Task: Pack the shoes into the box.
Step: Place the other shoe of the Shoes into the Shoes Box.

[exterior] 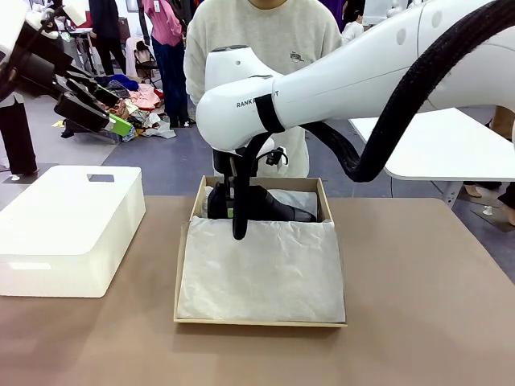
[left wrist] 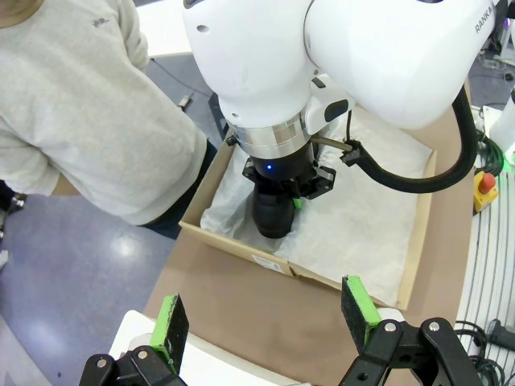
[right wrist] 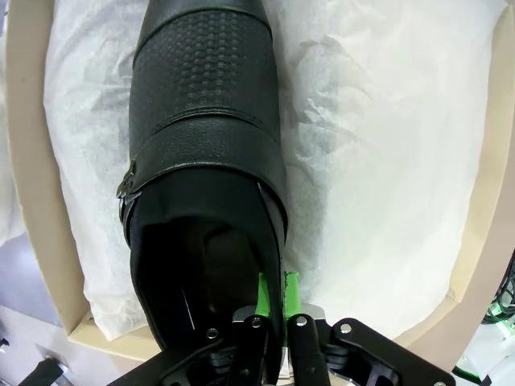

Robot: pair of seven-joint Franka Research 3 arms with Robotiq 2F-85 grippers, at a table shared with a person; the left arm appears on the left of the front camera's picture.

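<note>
**Front view.** The right claw [exterior: 239, 232] reaches straight down into the far end of the box [exterior: 261, 323]. There a black shoe [exterior: 278, 209] lies crosswise on the tissue paper [exterior: 265, 269]. We judge this placement deliberate: the shoe spans the box's width along the far wall, which leaves the near part free for its partner. The left claw [exterior: 109, 108] hangs high above the white bin [exterior: 64, 217], well apart from the box, so the right arm has room to work. The box sits on the worktop [exterior: 418, 305], directly in front of a person [exterior: 265, 32].

**Left wrist view.** The left claw's pads [left wrist: 360, 310] stand wide apart with nothing between them. Beyond them, the right arm's wrist descends into the end of the box nearest the person.

**Right wrist view.** The right claw is clamped on the rim of the shoe's opening at the heel end. The thin leather edge sits between two green pads [right wrist: 262, 293] that are nearly together. We judge the rim is chosen because it gives a narrow, firm edge. The shoe appears to lie on the paper, but we cannot tell whether its full weight is down.
</note>
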